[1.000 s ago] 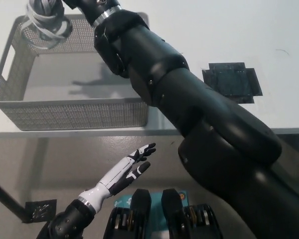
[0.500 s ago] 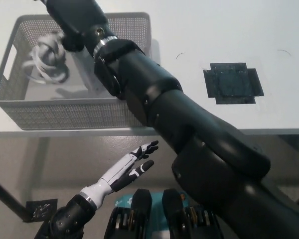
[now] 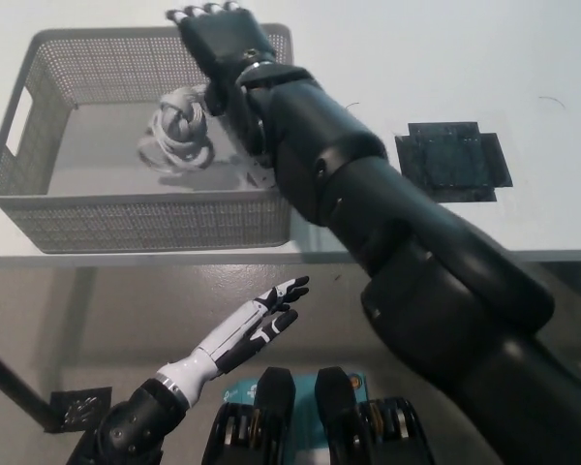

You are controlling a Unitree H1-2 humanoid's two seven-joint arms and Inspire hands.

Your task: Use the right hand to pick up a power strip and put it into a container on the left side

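The power strip's coiled white cord lies inside the grey mesh basket on the table's left side, toward the basket's right half. A white corner of the strip peeks out beside my black right arm. My right hand is over the basket's far right corner, open, with fingers spread and nothing in it. It sits just right of and beyond the cord. My white left hand rests below the table's front edge, open, fingers straight.
A flat black square patch lies on the white table to the right of my arm. The table's front edge runs across the middle of the picture. A small dark marker lies on the floor at lower left.
The cord bundle left my right hand and dropped into the basket. My right hand opened and swung right toward the basket's far right corner. The left hand stayed put.
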